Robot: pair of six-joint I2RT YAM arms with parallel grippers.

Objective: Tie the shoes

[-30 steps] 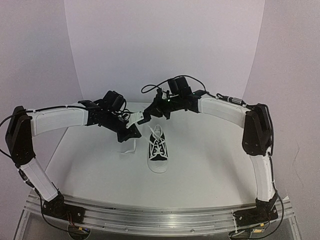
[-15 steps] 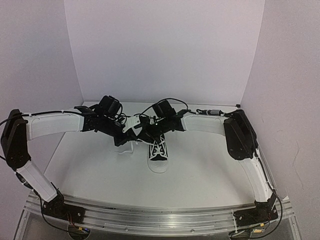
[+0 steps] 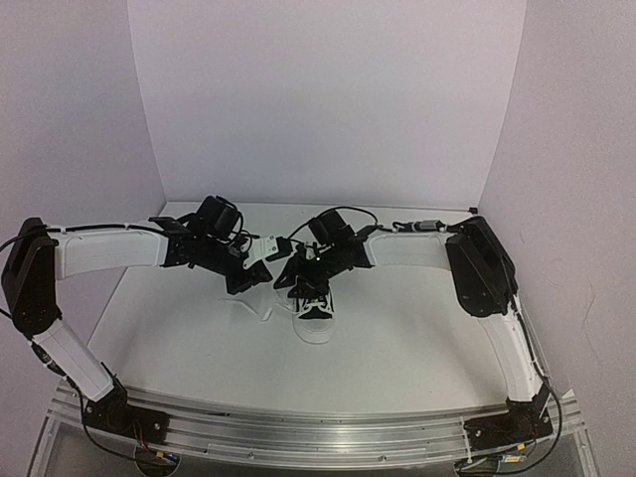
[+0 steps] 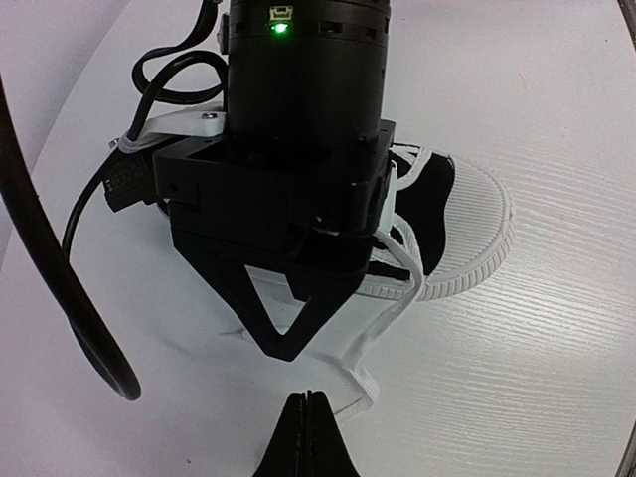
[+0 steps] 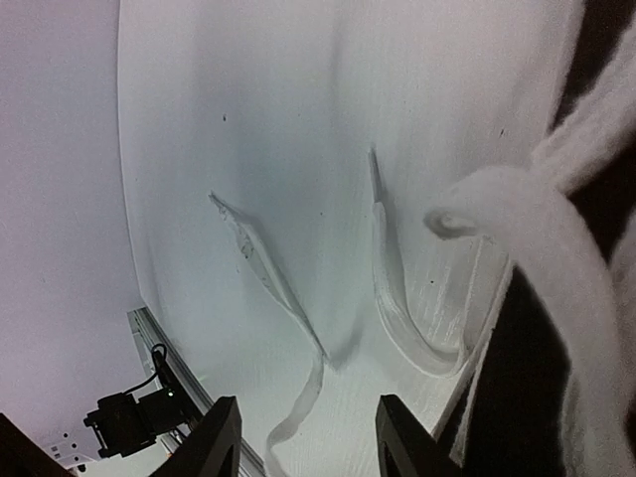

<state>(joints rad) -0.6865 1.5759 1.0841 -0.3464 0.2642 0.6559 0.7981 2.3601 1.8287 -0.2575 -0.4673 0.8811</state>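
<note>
Sitting mid-table point(image 3: 417, 343), the shoe point(image 3: 317, 326) points its toe near. The right gripper point(image 3: 303, 286) hangs over its laces point(image 5: 393, 288), jaws spread; the left gripper point(image 3: 243, 281), just left, has jaws pressed together.

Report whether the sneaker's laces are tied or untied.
Untied: two lace ends lie loose and apart on the table beside the sneaker; no bow shows.

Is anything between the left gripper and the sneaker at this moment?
Yes. In the left wrist view the right gripper hangs directly between the shut left gripper and the sneaker, hiding most of it; only the toe end shows. A loose lace lies on the table just ahead, unobstructed.
</note>
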